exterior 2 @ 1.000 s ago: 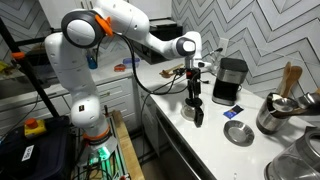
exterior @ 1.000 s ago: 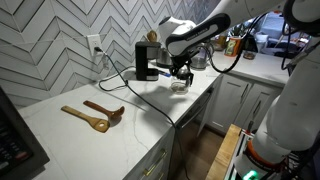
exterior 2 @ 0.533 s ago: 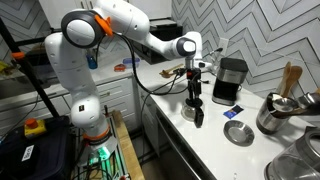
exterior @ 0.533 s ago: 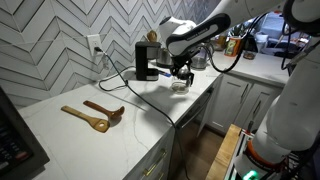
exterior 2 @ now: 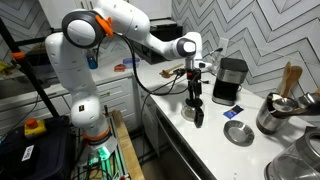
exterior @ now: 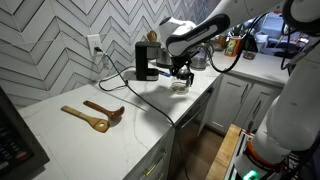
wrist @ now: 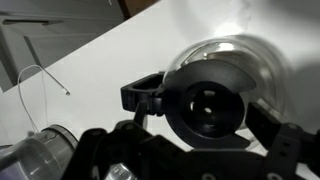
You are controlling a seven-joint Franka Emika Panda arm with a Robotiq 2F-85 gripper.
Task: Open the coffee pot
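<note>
The coffee pot (wrist: 215,75) is a clear-glass carafe with a round black lid (wrist: 205,105) and a black handle (wrist: 142,93), seen from straight above in the wrist view. It stands on the white counter near the front edge in both exterior views (exterior: 179,87) (exterior 2: 192,111). My gripper (wrist: 205,140) is open just above it, with one dark finger on each side of the lid. The gripper also shows in both exterior views (exterior: 181,76) (exterior 2: 195,92), pointing down at the pot. I cannot tell whether the fingers touch the lid.
The black boxy coffee machine (exterior: 147,60) (exterior 2: 231,80) stands by the wall behind the pot. Wooden spoons (exterior: 95,115) lie further along the counter. A metal pot (exterior 2: 276,112), a grey dish (exterior 2: 238,133) and a black cable (exterior: 130,88) are nearby.
</note>
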